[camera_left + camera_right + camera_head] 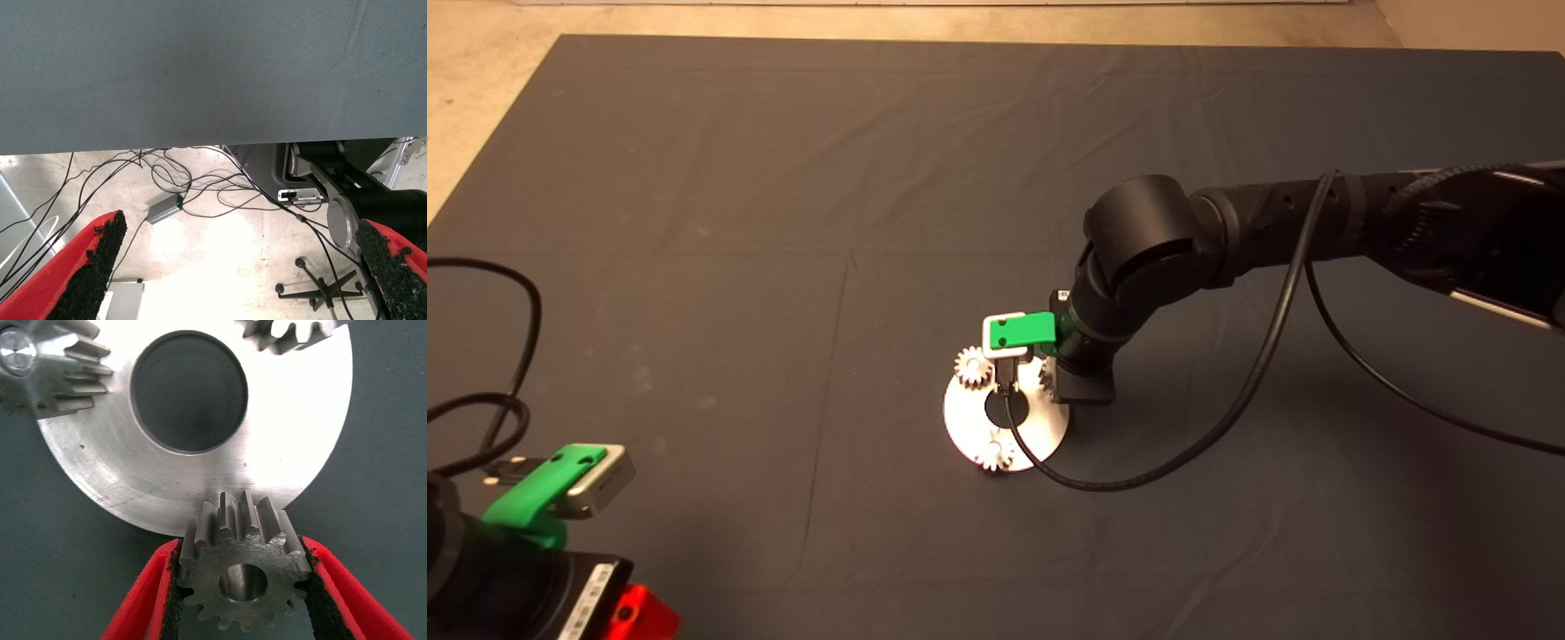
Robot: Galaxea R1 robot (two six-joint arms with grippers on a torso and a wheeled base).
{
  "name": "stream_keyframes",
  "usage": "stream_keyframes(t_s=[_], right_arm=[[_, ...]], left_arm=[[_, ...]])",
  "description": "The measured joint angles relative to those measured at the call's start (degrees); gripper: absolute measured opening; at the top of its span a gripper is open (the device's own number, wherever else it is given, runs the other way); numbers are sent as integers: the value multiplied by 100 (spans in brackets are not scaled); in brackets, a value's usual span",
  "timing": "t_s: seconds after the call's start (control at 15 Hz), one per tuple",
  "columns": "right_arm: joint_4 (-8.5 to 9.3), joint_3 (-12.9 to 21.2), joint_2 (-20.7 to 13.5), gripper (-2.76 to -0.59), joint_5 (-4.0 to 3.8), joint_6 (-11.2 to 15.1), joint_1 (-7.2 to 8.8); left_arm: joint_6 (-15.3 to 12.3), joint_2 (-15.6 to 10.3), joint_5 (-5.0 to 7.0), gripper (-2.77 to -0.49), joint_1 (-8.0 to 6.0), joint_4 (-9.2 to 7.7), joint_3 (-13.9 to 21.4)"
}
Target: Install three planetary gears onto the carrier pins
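The white disc [969, 422] lies on the mat's middle; it also shows in the right wrist view [293, 433]. Two planetary gears sit on it: one at its far left edge [974, 365] [50, 377], with a carrier pin's silvery top [17, 350] in its hole, and one at its near edge [993, 457] [293, 333]. My right gripper [1040, 378] [243, 550] is shut on the third gear [240, 577] and holds it flat at the disc's right edge. No pin shows in this gear's hole. My left gripper [636, 613] [243, 273] is parked at the lower left, open and empty.
The right arm's black cable [1103, 480] loops over the mat in front of the disc. Black cables [516, 356] lie at the mat's left edge. Past the mat's edge, the left wrist view shows floor cables [173, 180] and a chair base [320, 290].
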Motion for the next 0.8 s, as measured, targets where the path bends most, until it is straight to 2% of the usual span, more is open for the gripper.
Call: stream_keyframes(t_s=[0.27,0.33,0.8], right_arm=[[-23,68,-23,-224,-5,0,-94],[-26,70,-35,-224,17,0,-90],[-34,79,-48,-224,26,0,-91]], left_arm=[[2,0,0,-78,0,-11,0],[2,0,-3,-78,0,-10,0],[2,-2,-1,-78,0,-18,0]])
